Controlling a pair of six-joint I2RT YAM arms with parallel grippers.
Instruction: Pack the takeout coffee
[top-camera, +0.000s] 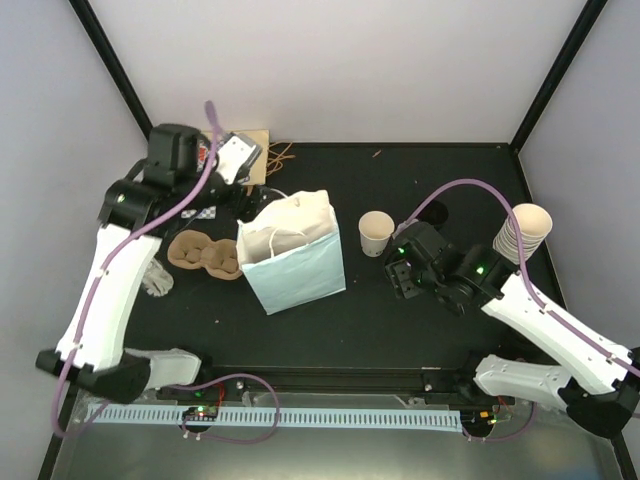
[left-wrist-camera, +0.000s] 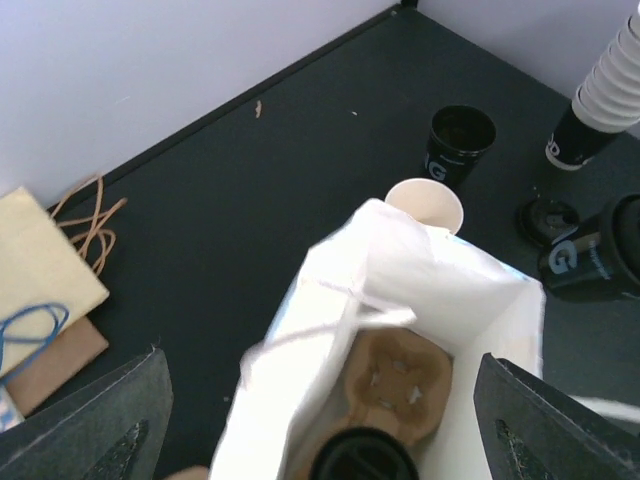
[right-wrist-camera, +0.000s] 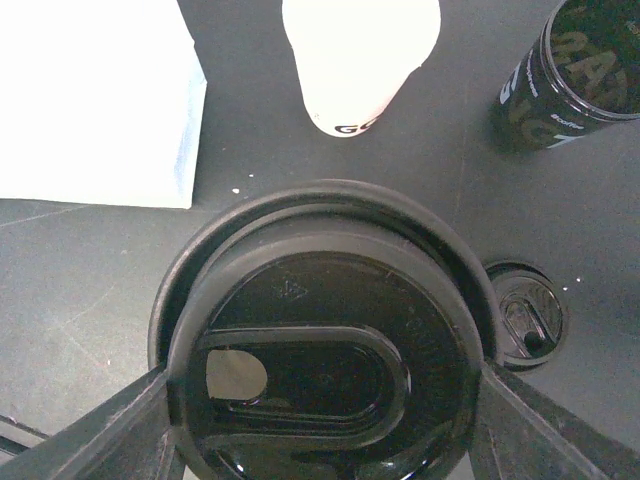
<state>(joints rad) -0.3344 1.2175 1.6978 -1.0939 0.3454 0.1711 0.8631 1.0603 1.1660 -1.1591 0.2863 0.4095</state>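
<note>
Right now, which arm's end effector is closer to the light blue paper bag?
Left. The left end effector hangs open just over the light blue paper bag's mouth. The right end effector, gripping a black-lidded cup, sits apart to its right.

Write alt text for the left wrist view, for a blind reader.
Looking down into an open paper bag that holds a brown cup carrier and a black lid. Behind it on the dark table stand a lidless cream cup and a black cup.

The bag (top-camera: 300, 270) is showing pale blue outside, white inside. The carrier (top-camera: 205, 255) is presenting plain brown. The cup (top-camera: 376, 233) is showing cream, the lid (right-wrist-camera: 325, 370) glossy black. The table (top-camera: 450, 180) is reading dull black.
</note>
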